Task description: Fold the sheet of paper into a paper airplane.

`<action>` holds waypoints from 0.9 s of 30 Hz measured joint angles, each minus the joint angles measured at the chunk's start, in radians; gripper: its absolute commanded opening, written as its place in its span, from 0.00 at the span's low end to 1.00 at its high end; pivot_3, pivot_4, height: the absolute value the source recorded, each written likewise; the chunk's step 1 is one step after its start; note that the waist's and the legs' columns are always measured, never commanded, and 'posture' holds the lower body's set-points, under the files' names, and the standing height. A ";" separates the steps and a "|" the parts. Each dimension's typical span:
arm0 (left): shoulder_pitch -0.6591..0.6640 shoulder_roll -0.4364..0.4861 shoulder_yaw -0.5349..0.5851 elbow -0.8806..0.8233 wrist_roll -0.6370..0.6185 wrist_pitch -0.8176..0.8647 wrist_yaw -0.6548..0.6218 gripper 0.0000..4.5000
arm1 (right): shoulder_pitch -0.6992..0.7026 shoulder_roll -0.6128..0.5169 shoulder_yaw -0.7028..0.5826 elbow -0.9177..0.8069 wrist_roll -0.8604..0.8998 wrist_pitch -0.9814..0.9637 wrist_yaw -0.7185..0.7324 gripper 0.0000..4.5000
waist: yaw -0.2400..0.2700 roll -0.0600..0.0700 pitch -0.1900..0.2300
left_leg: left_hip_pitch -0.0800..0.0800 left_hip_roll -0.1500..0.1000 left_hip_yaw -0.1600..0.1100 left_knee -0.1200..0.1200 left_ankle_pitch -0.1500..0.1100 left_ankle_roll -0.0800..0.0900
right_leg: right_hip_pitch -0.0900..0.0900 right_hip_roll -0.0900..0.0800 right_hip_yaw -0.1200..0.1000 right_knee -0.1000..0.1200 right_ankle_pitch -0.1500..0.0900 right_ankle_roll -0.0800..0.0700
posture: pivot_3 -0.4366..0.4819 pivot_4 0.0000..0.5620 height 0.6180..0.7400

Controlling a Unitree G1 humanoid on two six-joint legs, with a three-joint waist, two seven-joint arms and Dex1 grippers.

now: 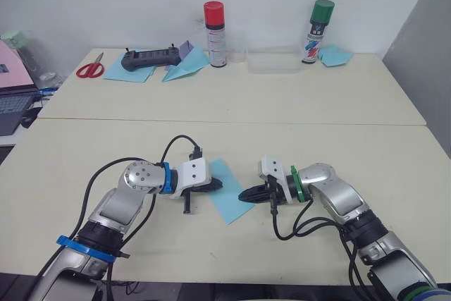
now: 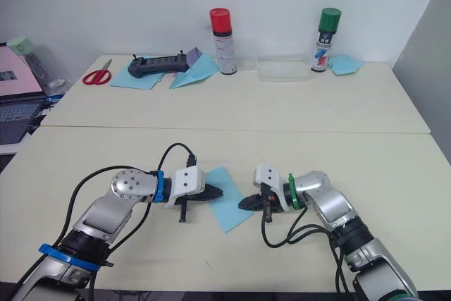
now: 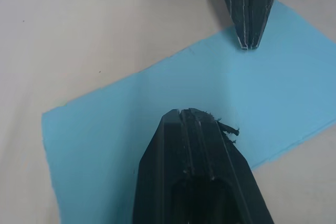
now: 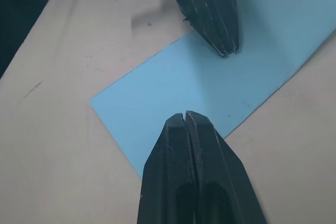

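Sheet of paper flat on the near worktop, left end effector fingers together over its left edge, right end effector fingers together at its right edge

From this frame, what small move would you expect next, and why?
Probably the grippers stay shut and press along the folded sheet of paper to flatten the fold. The sheet lies already folded over on the table, both grippers are shut with tips over it from opposite sides, and the left gripper could pin it.
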 measured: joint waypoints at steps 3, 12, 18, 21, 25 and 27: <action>-0.001 -0.057 0.033 -0.004 -0.058 0.118 0.024 0.00 | 0.006 0.000 0.002 0.007 -0.011 -0.036 -0.008 0.00 | 0.000 -0.001 0.001 | 0.000 0.000 0.000 0.001 0.000 0.000 | 0.000 0.000 0.000 0.000 0.000 0.000 | 0.48 0.27 1.00; 0.020 -0.245 0.060 -0.117 -0.150 0.305 0.225 0.00 | 0.014 0.020 0.002 0.011 -0.010 -0.057 -0.030 0.00 | -0.011 -0.005 0.003 | 0.001 0.001 -0.001 0.000 0.000 0.000 | 0.001 0.001 0.000 0.000 0.002 0.003 | 0.48 0.27 1.00; 0.085 -0.206 0.025 -0.092 -0.069 0.188 0.266 0.00 | 0.022 0.020 0.002 0.009 -0.010 -0.058 -0.037 0.00 | -0.010 -0.005 0.003 | 0.003 0.000 -0.001 0.000 0.000 0.000 | 0.004 0.001 0.001 0.000 0.001 0.002 | 0.48 0.27 1.00; 0.097 -0.187 0.027 -0.100 -0.066 0.170 0.268 0.00 | 0.023 0.017 0.002 0.005 -0.010 -0.058 -0.041 0.00 | -0.010 -0.005 0.003 | 0.003 0.000 -0.001 0.000 0.000 0.000 | 0.004 0.001 0.001 0.000 0.001 0.001 | 0.48 0.27 1.00; 0.110 -0.160 0.029 -0.119 -0.064 0.164 0.275 0.00 | 0.024 0.016 0.002 0.002 -0.010 -0.058 -0.045 0.00 | -0.010 -0.005 0.003 | 0.003 0.000 -0.001 0.000 0.000 0.000 | 0.004 0.001 0.001 0.000 0.001 0.001 | 0.48 0.27 1.00; 0.118 -0.134 0.032 -0.145 -0.063 0.174 0.284 0.00 | 0.024 0.015 0.002 0.000 -0.010 -0.058 -0.045 0.00 | -0.010 -0.005 0.003 | 0.003 0.001 -0.001 0.000 0.000 0.000 | 0.004 0.001 0.000 0.000 0.001 0.001 | 0.48 0.27 1.00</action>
